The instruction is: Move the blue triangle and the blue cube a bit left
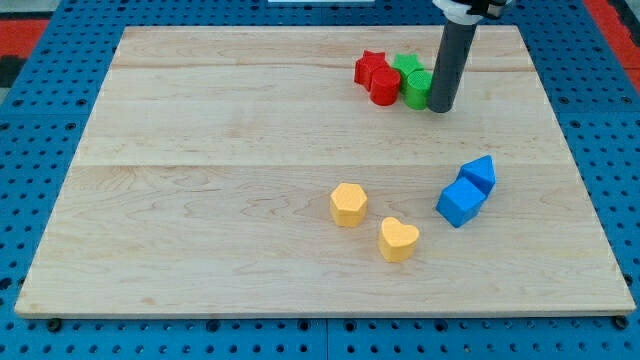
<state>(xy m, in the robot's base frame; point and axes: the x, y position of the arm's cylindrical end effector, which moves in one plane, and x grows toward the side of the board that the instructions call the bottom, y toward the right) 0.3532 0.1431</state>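
Note:
The blue triangle and the blue cube lie touching each other at the view's right of the wooden board, the triangle just above and right of the cube. My tip rests near the view's top, well above the blue blocks, right beside the green blocks.
A red star and a red cylinder sit left of a green star and a green cylinder near the top. A yellow hexagon and a yellow heart lie left of the blue cube. The board's right edge is close.

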